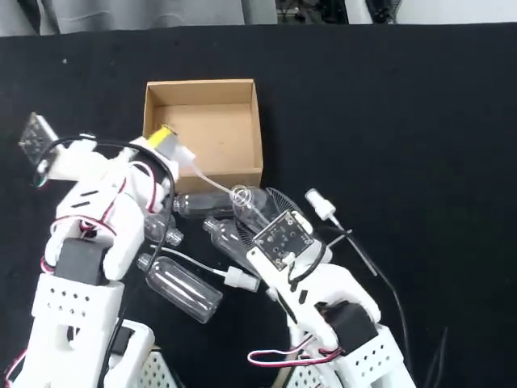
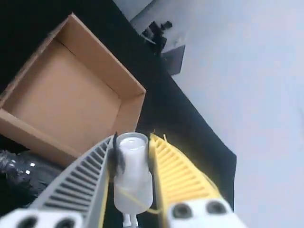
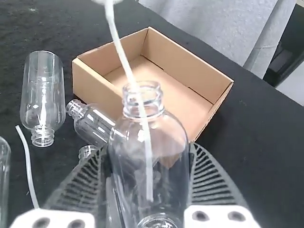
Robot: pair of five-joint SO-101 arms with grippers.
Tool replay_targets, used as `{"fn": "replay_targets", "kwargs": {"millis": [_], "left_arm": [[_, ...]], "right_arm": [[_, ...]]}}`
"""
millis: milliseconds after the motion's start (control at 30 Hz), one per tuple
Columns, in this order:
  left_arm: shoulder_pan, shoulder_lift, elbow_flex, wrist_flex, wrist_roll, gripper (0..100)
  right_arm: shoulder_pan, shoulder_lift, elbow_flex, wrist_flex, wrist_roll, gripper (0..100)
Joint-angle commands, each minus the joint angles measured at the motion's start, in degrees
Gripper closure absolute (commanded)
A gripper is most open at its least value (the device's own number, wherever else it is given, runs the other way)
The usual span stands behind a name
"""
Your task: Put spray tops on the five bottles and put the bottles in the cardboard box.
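My left gripper (image 1: 166, 139) (image 2: 132, 140) is shut on a white spray top (image 1: 171, 144) (image 2: 130, 173), held over the near left corner of the cardboard box (image 1: 202, 83) (image 2: 128, 111) (image 3: 92, 76). The top's thin tube (image 1: 212, 182) (image 3: 124, 66) slants down into the open neck of a clear bottle (image 1: 249, 207) (image 3: 147, 156). My right gripper (image 1: 255, 215) (image 3: 147, 153) is shut on that bottle and holds it upright just in front of the box. The box has nothing in it.
Several clear bottles lie on the black table between the arms (image 1: 184, 287) (image 1: 192, 204) (image 1: 224, 234) (image 3: 42, 95) (image 3: 92, 126). Two loose spray tops with tubes lie nearby (image 1: 320, 204) (image 1: 241, 279). The table to the right and behind the box is bare.
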Motion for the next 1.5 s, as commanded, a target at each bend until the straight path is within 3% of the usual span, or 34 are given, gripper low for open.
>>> {"fn": "replay_targets", "kwargs": {"millis": [0, 333, 700, 833, 1067, 1467], "left_arm": [[4.5, -0.6, 0.1, -1.5, -1.0, 97], [11.2, -1.1, 7.8, -10.5, -1.1, 97], [15.6, -1.1, 9.6, -10.5, -1.1, 97], [16.7, -1.1, 9.5, -10.4, -1.5, 97], [18.0, -1.2, 9.5, -10.5, -11.1, 97], [18.1, -1.2, 9.1, -10.1, -11.3, 97]], "right_arm": [[-1.0, -1.5, -0.6, -1.8, 0.4, 90.7], [-1.0, -1.5, -0.5, -1.8, 0.4, 90.7], [-0.6, -1.5, -0.4, -1.5, 0.3, 90.7], [-0.6, -1.5, 0.1, -1.8, 0.3, 95.4], [-0.6, -1.5, 0.2, -1.8, 0.3, 96.6], [1.2, -1.5, 0.2, -1.8, 0.3, 96.7]]}}
